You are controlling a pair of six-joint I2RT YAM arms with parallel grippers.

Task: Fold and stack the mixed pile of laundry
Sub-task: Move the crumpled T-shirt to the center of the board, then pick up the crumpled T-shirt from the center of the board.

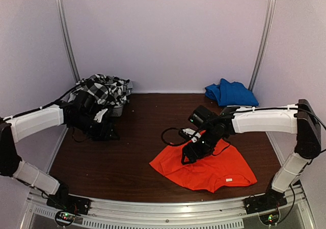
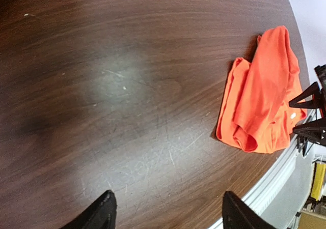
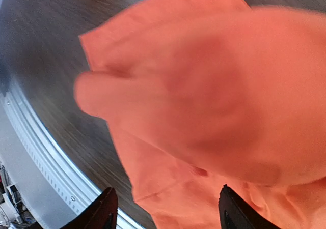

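Observation:
The orange-red garment [image 1: 209, 169] lies spread and partly folded on the dark wooden table [image 1: 127, 158], right of centre near the front edge. My right gripper [image 1: 189, 155] hovers over its upper left part. In the right wrist view the orange-red garment [image 3: 214, 86] fills most of the frame, blurred, and the right gripper [image 3: 165, 211] stands open above it. A black-and-white checked garment [image 1: 104, 89] is heaped at the back left. My left gripper [image 1: 106, 131] is just in front of that heap, open [image 2: 168, 211] over bare wood, with the orange-red garment [image 2: 262, 99] far off.
A white slatted basket [image 1: 118, 110] sits under the checked heap. A folded blue cloth [image 1: 230, 92] lies at the back right by the wall. A metal rail [image 1: 168, 208] runs along the table's front edge. Plain walls close in the back and sides.

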